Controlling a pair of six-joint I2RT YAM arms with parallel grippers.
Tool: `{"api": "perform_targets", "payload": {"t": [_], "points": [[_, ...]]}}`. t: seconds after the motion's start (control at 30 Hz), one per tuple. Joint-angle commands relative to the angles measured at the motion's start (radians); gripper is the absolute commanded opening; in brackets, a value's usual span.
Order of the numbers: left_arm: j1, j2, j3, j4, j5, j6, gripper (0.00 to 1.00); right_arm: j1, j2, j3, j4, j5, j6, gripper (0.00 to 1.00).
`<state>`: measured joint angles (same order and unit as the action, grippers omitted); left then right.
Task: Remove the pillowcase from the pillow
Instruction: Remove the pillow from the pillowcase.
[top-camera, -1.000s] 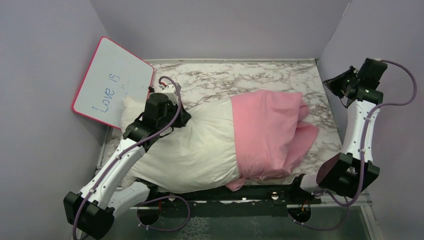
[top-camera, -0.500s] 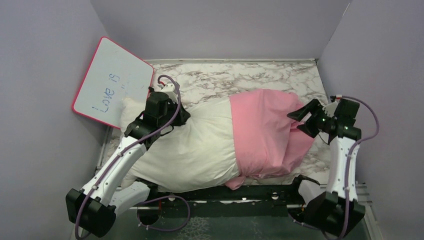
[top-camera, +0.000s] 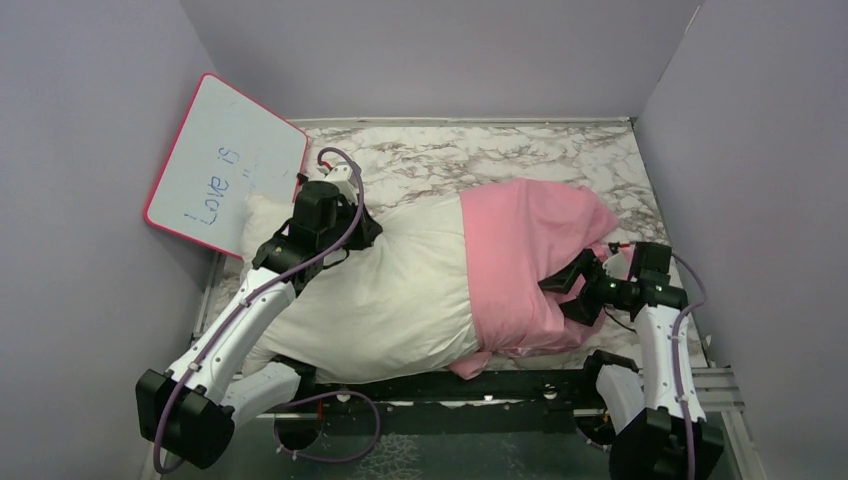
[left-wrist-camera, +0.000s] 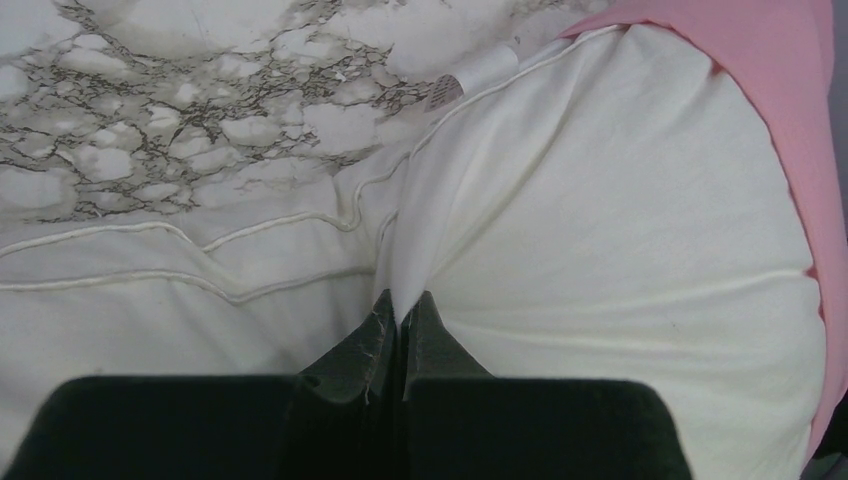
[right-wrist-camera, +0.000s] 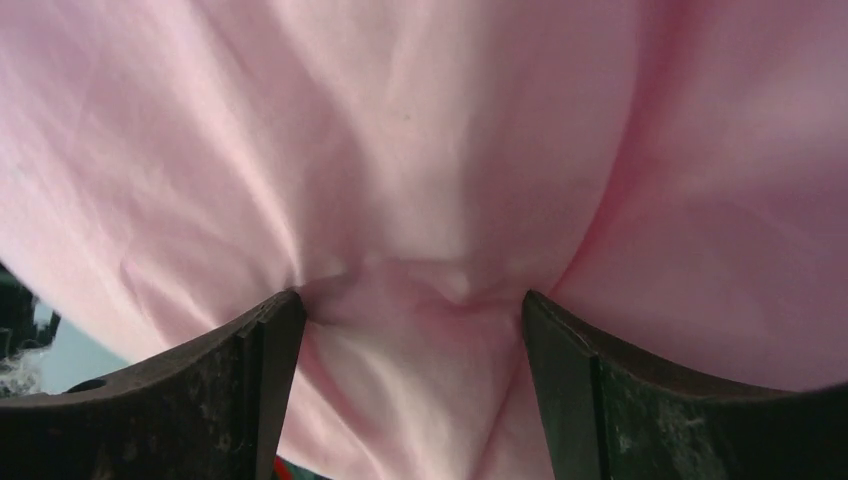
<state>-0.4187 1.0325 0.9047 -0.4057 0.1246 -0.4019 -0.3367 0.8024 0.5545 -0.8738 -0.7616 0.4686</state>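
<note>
- The pillow (top-camera: 380, 300) is a plump white cushion with a smooth matte cover and a corded seam. It lies lengthwise across the marble-patterned table (top-camera: 480, 155).
- A small white tag (left-wrist-camera: 470, 80) sticks out of the seam at the pillow's far edge.
- The pillowcase (top-camera: 520, 260) is thin pink cloth, plain on the face that shows. It sheathes only the right end of the pillow, and its open hem crosses the cushion about midway. The loose closed end is slack and rumpled toward the right.
- The left gripper (left-wrist-camera: 400, 310) has its dark fingers pressed together, pinching a raised fold of the white pillow fabric near the bare left end. Creases fan out from the pinch.
- The right gripper (right-wrist-camera: 410, 305) is spread wide, with both black fingers pushed into the soft pink cloth. The cloth puckers into small wrinkles in the gap between them.
- A pink-framed whiteboard (top-camera: 225, 165) with blue handwriting leans against the left wall, just behind the pillow's corner.
</note>
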Motion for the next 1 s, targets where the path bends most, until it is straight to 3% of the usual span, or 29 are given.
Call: {"api": "perform_targets", "payload": {"t": [0.0,0.07,0.1,0.17,0.2,0.53,0.7,0.97], "points": [[0.009,0.012,-0.032,-0.108,0.015,-0.014,0.0,0.105,0.071,-0.008,0.095,-0.172,-0.022,0.81],[0.009,0.013,-0.032,-0.1,0.024,-0.021,0.0,0.179,0.094,0.007,0.143,-0.131,0.01,0.63],[0.009,0.013,-0.032,-0.099,0.028,-0.021,0.0,0.203,0.102,0.011,0.171,-0.116,0.036,0.49],[0.009,0.012,-0.032,-0.098,0.03,-0.022,0.0,0.209,0.105,0.01,0.226,-0.078,0.105,0.12],[0.009,0.009,-0.033,-0.099,0.03,-0.021,0.0,0.21,0.103,0.026,0.234,-0.016,0.136,0.02],[0.013,-0.032,-0.098,-0.116,-0.023,-0.013,0.0,0.208,0.146,0.469,0.12,0.957,0.179,0.01],[0.02,-0.043,-0.108,-0.13,-0.067,0.001,0.0,0.192,0.218,0.597,0.141,1.048,0.163,0.01],[0.026,-0.059,-0.136,-0.146,-0.111,0.009,0.0,0.107,0.34,0.766,0.14,1.047,0.08,0.01]]}}
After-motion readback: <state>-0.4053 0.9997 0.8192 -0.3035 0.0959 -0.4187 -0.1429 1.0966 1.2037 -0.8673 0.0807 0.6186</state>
